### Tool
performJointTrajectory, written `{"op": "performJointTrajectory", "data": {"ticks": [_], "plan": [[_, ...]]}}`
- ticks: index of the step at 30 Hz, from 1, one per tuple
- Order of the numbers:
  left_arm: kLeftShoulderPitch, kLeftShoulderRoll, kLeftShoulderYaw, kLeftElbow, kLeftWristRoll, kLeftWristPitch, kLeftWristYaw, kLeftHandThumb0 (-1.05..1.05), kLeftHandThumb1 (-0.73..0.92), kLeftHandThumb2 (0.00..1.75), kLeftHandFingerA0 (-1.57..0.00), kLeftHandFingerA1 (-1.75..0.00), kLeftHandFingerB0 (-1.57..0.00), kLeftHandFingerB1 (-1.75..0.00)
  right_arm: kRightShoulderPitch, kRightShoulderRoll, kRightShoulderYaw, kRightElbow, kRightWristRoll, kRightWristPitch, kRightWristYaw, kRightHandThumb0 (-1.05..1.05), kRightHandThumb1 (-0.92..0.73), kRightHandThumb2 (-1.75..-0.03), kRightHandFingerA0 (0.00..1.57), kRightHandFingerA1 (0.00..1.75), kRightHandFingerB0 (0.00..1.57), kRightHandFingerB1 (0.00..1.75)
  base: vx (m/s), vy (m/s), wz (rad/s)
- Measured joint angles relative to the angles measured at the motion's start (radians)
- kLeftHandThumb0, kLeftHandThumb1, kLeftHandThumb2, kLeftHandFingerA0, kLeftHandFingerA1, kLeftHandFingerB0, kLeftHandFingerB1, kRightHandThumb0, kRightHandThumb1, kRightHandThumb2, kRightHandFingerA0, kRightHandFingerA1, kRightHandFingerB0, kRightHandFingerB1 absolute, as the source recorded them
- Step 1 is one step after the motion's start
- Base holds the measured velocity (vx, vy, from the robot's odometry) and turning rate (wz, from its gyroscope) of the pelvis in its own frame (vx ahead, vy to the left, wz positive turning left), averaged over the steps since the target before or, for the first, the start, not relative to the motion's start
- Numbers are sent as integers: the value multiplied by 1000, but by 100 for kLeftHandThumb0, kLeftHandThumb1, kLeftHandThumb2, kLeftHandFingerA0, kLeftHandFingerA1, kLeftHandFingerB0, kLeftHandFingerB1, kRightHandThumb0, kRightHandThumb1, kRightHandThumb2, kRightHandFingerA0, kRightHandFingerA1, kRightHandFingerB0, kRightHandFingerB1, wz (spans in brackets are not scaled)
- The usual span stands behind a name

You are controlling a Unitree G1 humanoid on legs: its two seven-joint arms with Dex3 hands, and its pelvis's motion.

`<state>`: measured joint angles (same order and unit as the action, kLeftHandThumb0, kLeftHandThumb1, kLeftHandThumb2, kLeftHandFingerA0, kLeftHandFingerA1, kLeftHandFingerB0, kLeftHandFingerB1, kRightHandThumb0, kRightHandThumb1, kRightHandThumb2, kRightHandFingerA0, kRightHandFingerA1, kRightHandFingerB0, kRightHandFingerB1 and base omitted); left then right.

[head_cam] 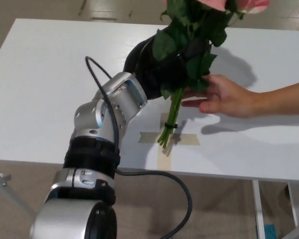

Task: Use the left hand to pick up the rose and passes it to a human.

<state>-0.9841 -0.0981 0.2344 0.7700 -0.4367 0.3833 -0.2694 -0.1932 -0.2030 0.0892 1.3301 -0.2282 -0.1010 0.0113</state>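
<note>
While no writing shows, left hand [157, 67] fingers clamp the rose [189, 55].

no readable text, labels, brands, numbers or signs

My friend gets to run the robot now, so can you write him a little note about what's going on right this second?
Left hand: shut on the rose, held up over the white table.
Right hand: not in view.
Rose stems hang above the tape cross; the person's hand is open, right beside the leaves.
Done: rose picked up and brought to the person.
Left: let go once the person grips it.
</note>
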Motion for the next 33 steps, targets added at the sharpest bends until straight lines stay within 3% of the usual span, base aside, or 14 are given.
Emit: {"op": "performJointTrajectory", "data": {"ticks": [33], "plan": [[-205, -35, -36, 299, 28, -192, -6, -11, 85, 70, -81, -139, -76, -100, -69, 27, 16, -5, 2, 4, -6, -37, -65, -60, 77, 50, 60, 43, 0, 0, 0]]}}
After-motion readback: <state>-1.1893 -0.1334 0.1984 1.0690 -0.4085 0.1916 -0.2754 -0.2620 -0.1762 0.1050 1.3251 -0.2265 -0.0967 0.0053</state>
